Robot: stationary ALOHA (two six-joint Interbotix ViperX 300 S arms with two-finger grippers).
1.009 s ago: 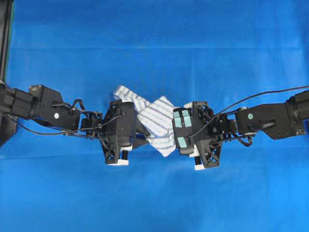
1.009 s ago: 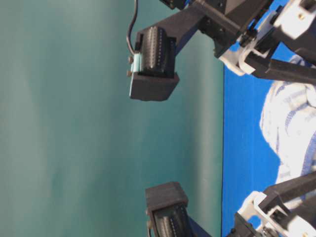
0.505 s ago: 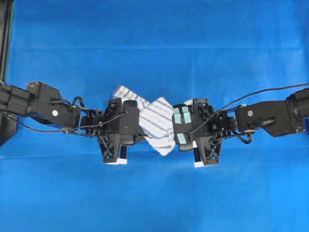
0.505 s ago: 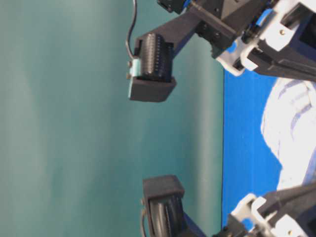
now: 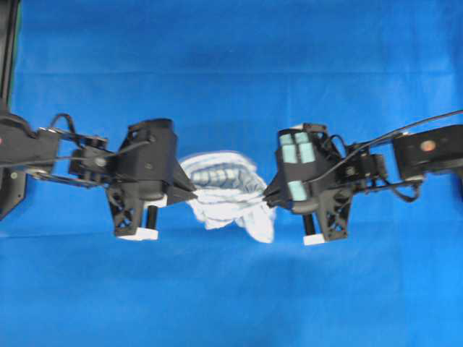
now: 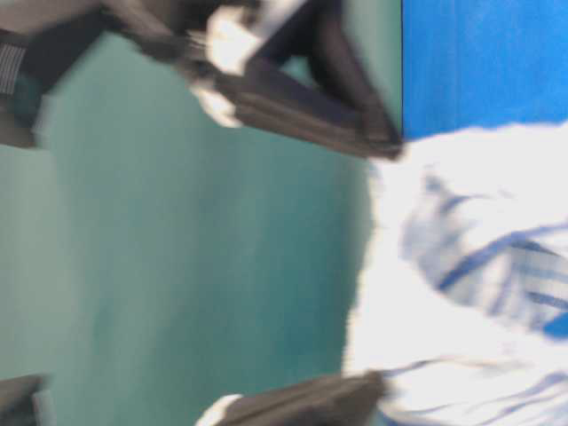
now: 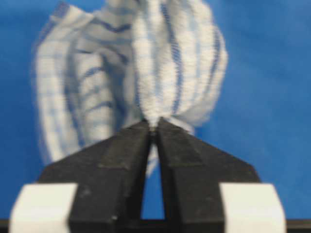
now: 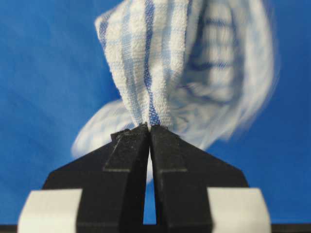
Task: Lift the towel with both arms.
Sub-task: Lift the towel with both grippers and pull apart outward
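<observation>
The towel, white with blue and grey stripes, hangs bunched between my two grippers, off the blue table cover. My left gripper is shut on its left edge; in the left wrist view the pointed black fingers pinch a fold of the towel at their tips. My right gripper, the one with pale teal patches, is shut on the towel's right edge; in the right wrist view the towel is nipped at the tips. The table-level view shows the towel blurred, close up.
The blue table covering spreads all round under both arms. A dark frame post stands at the far left edge. A black cable runs along the right arm. The table-level view has a teal wall behind.
Both grippers have closed on the towel's ends, risen and drawn apart. The towel has come up off the cover and now hangs bunched between them.
</observation>
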